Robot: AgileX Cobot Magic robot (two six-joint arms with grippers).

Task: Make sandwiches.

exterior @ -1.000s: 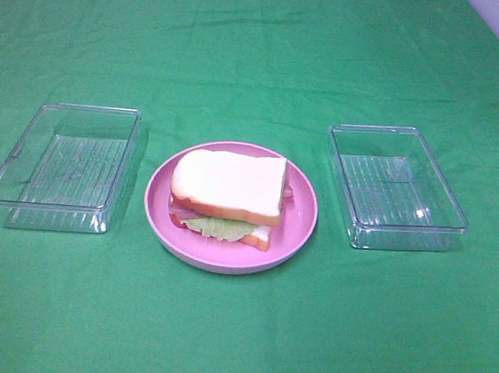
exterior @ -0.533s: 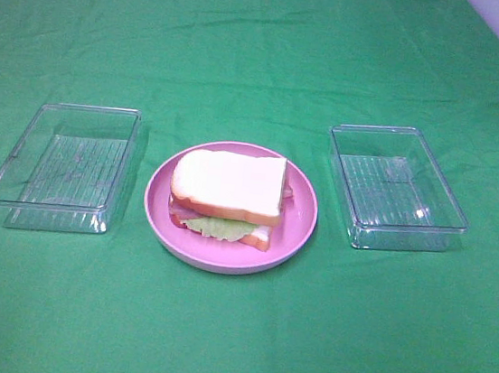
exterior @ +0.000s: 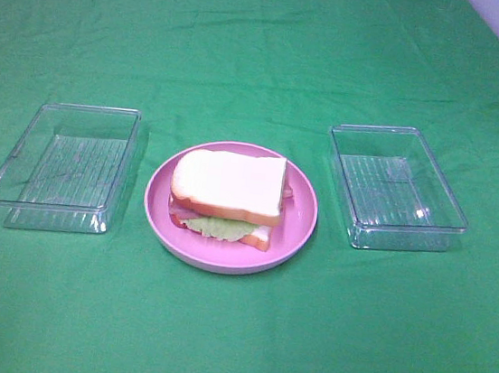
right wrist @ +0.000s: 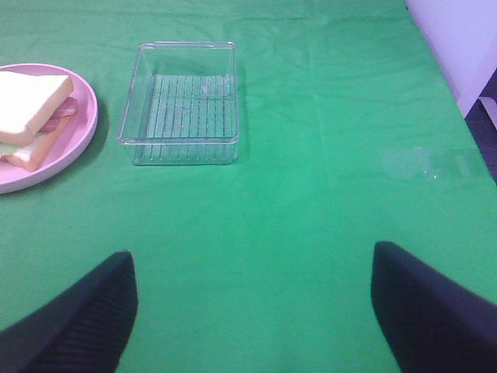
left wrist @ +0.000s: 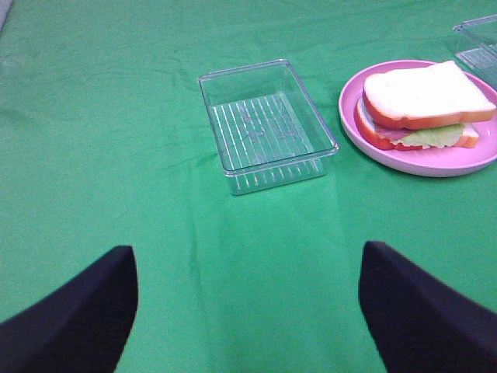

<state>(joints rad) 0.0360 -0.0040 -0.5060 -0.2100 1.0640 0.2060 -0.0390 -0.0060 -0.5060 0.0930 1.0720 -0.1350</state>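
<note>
Resting unmoved, sandwich [exterior: 227, 197] on plate [exterior: 300, 220], both grippers' fingers [left wrist: 74, 311] apparently spread, empty.

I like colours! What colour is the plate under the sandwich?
Pink. The plate shows best in the exterior high view, under the sandwich.

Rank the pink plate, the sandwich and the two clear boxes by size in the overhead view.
1. Plate
2. Left box and right box: look alike, and nearly match the plate
3. Sandwich
</note>
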